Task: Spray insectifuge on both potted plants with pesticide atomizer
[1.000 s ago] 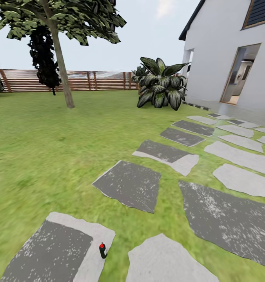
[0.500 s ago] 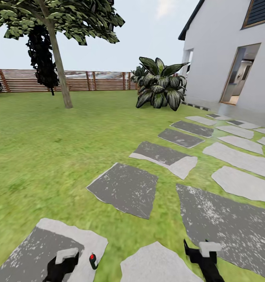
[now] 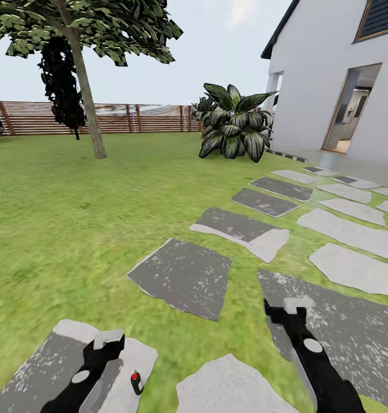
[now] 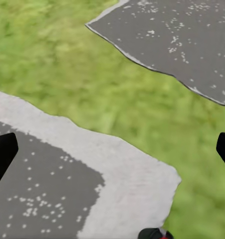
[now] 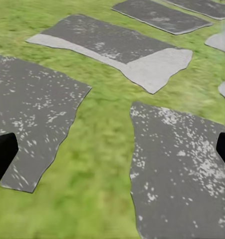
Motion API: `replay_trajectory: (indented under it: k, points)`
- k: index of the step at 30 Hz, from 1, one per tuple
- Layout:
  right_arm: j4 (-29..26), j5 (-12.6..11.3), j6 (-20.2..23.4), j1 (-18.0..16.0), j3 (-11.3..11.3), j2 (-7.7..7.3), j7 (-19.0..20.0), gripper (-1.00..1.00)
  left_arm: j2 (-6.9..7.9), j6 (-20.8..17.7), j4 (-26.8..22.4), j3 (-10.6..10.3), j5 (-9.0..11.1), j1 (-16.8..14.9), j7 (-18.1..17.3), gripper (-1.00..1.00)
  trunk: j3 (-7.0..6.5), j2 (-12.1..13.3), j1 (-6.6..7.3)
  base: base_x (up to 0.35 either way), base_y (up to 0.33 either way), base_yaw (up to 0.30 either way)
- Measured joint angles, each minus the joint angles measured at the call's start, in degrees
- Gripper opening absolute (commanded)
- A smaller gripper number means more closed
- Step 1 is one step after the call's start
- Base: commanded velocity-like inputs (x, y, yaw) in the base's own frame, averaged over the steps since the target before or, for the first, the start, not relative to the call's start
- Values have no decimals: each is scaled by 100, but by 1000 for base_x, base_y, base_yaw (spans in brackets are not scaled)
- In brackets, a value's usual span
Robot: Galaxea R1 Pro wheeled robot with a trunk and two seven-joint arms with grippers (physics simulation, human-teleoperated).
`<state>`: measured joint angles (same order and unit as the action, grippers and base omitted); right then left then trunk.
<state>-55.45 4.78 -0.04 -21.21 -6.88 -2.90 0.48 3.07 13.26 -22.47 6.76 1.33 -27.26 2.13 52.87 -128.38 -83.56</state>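
2 black grippers raised low over the garden [image 3: 73,218], left gripper [image 3: 109,339] and right gripper [image 3: 284,307] both spread wide, holding nothing. Small dark pesticide atomizer [image 3: 136,382], red-capped, upright at a grey stepping stone's [image 3: 56,361] edge just beside the left gripper; label writing too small to read.

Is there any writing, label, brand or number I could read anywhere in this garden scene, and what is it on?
None can be read.
The pesticide atomizer, standing at the edge of a stepping stone by the left gripper, is too small here to show any label text.
The house wall, the wooden fence and the right gripper carry no visible lettering.
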Motion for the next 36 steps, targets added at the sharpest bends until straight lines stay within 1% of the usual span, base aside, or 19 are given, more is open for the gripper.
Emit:
replay_trajectory:
  k: [5,8,14,22,27,34,36]
  points:
    - [-52,-3,21,-19,0,-170,2,100,2,38,9,-9,0,41,-5,100,0,0,0,0,-75,0]
    - [-50,-1,15,-21,8,-204,1,100,1,42,11,-11,-3,46,-4,100,0,0,0,0,-222,0]
    - [-32,4,5,-23,16,-216,-1,100,3,44,10,-10,-5,48,0,100,0,0,0,-15,-261,36]
    - [-22,8,4,-23,18,-220,-2,100,11,43,9,1,2,50,1,100,0,0,-1,-82,-248,234]
    - [-17,8,4,-22,19,-213,-5,100,28,52,-1,8,1,53,1,100,0,0,0,-12,-57,211]
    - [-27,4,4,-21,18,-212,-8,100,57,60,-7,5,3,49,-9,100,0,0,0,-1,-7,35]
    - [-31,2,4,-23,18,-212,-8,100,48,61,-3,-3,1,49,-17,100,35,-79,-43,0,-1,5]
